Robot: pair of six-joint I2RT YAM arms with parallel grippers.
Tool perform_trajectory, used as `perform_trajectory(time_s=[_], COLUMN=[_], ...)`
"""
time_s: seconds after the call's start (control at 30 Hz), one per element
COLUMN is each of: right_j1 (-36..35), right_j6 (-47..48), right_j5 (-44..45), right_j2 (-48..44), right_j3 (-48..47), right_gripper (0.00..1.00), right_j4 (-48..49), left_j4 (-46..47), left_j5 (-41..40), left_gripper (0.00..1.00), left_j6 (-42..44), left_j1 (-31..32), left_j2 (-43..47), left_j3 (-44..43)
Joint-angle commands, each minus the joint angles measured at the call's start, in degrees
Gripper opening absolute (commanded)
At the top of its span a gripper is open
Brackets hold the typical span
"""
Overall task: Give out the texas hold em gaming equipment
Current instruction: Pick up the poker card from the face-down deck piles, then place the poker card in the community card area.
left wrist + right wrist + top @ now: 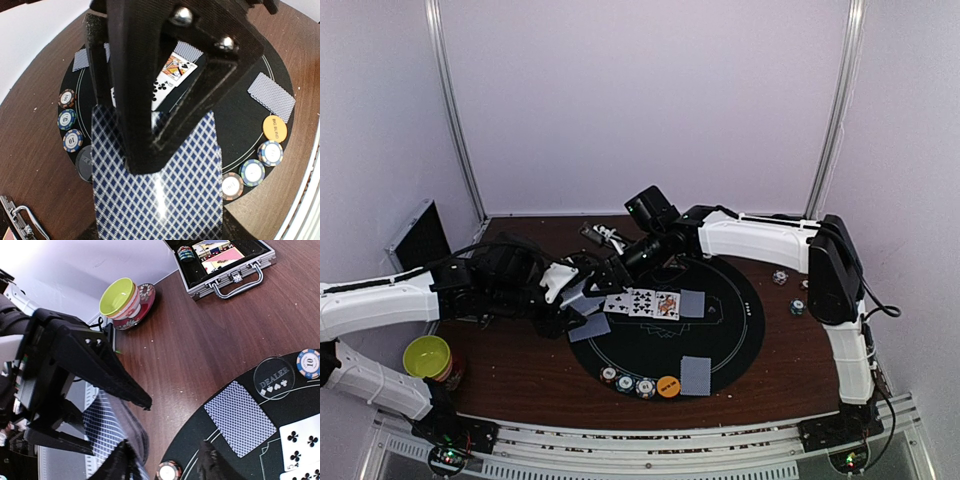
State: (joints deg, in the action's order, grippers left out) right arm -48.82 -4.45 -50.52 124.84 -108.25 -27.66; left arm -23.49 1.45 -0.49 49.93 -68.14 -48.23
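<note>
From above, the left gripper is clamped on the deck over the left edge of the mat, and the right gripper is right beside it. Three face-up cards lie mid-mat with a face-down one touching their right end. Single face-down cards sit at the mat's left and near edges, and a row of chips ends at the orange button. I judge the deal well along; further cards probably remain, and three loose chips lie off the mat on the table. No red marker or blue button shows. The left wrist view confirms the grip on the deck, with chip rows on both sides below. In the right wrist view the right jaws stand apart with nothing visibly between them. One finger is at the deck's edge, and a chip lies on the mat below. The dealer button lies at the mat's rim. Room is tight between the two grippers, while the bowl and case sit well apart. The mat's right half is the open side.
</note>
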Motion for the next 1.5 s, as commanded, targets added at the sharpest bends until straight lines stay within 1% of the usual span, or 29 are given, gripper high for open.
perform_trajectory(time_s=[0.0,0.1,0.27,0.37,0.43,0.6,0.77,0.9,1.0,1.23,1.37,1.47], right_j1=[1.44,1.44,1.46,1.53,1.52,1.70,3.05,5.35,7.48,12.87,17.21,20.14], right_j6=[2.45,3.24,3.70,3.91,4.27,4.98,5.40,7.96,11.10,18.28,25.98,32.62], right_j5=[2.13,0.67,-4.14,-6.57,-8.16,-10.45,-10.33,-9.46,-9.84,-10.72,-9.01,-5.32], right_j2=[-1.18,-2.00,-3.53,-4.26,-4.69,-5.49,-6.43,-7.45,-8.50,-12.49,-14.15,-14.23], right_j3=[-1.00,-1.03,-0.37,-0.04,0.01,0.08,-0.01,-1.02,-1.00,3.47,4.88,4.52], right_gripper=[0.41,0.34,0.21,0.07,0.00,0.00,0.00,0.00,0.00,0.00,0.00,0.00], right_j4=[-5.41,-6.71,-8.46,-9.31,-9.95,-10.83,-11.95,-15.53,-19.33,-25.57,-32.55,-39.65], left_j4=[4.72,4.75,4.70,4.74,4.73,4.71,4.68,4.72,4.71,4.68,4.72,4.68], left_j5=[1.62,1.49,1.38,1.32,1.29,1.30,1.36,1.44,1.44,1.39,1.48,1.46], left_gripper=[0.59,0.59,0.59,0.59,0.59,0.59,0.59,0.59,0.59,0.59,0.59,0.59], left_j6=[0.49,0.49,0.49,0.49,0.49,0.49,0.49,0.49,0.49,0.49,0.49,0.49], left_j1=[0.34,0.34,0.34,0.34,0.34,0.30,0.36,0.34,0.34,0.34,0.32,0.34], left_j2=[1.34,1.23,1.18,1.19,1.16,1.15,1.17,1.32,1.33,1.19,1.00,0.82], left_j3=[-0.62,-0.62,-0.58,-0.69,-0.66,-0.60,-0.64,-0.63,-0.64,-0.64,-0.68,-0.71])
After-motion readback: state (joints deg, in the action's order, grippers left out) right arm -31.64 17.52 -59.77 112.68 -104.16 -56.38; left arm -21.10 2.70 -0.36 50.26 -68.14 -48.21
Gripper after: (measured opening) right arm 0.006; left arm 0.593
